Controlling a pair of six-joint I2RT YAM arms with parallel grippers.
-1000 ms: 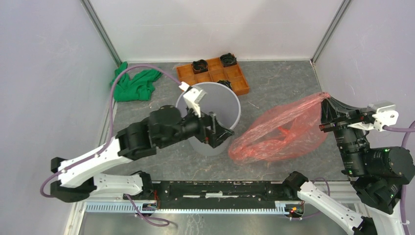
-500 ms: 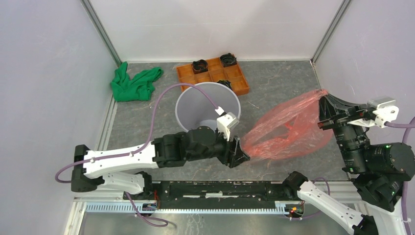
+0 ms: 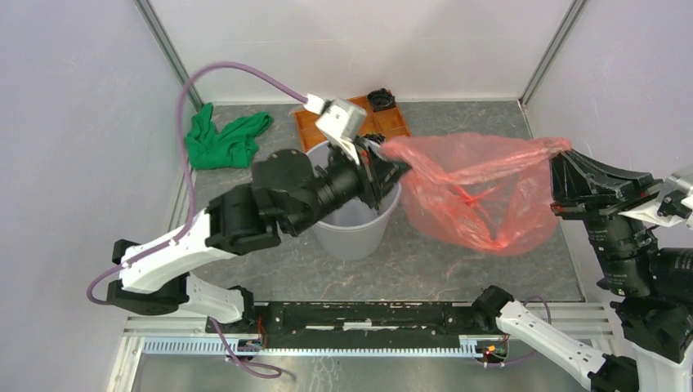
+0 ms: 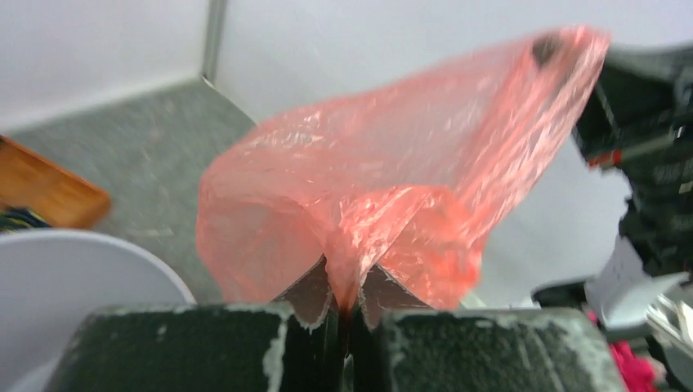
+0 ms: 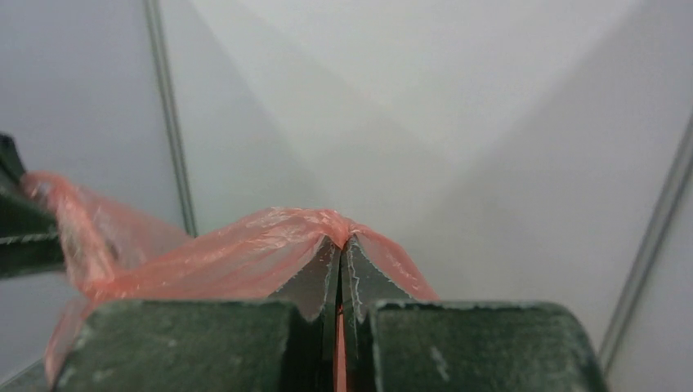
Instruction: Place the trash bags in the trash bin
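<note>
A translucent red-orange trash bag point(image 3: 478, 188) hangs stretched in the air between my two grippers, right of the trash bin point(image 3: 351, 224), a light grey round bin at table centre. My left gripper point(image 3: 386, 161) is shut on the bag's left corner, raised over the bin's far right rim. In the left wrist view the film point(image 4: 384, 196) is pinched between the jaws and the bin rim point(image 4: 90, 269) shows lower left. My right gripper point(image 3: 564, 155) is shut on the bag's right corner; the right wrist view shows film point(image 5: 245, 249) clamped at its fingertips.
An orange compartment tray point(image 3: 384, 122) with black parts sits behind the bin, partly hidden by my left wrist. A green cloth point(image 3: 222, 137) lies at the back left. Grey enclosure walls stand close on left, right and back.
My left gripper went from beside the bin to the bag's low left end, shut on it, then lifted it over the bin's rim. The right gripper rose slightly, and the bag spread wide.
</note>
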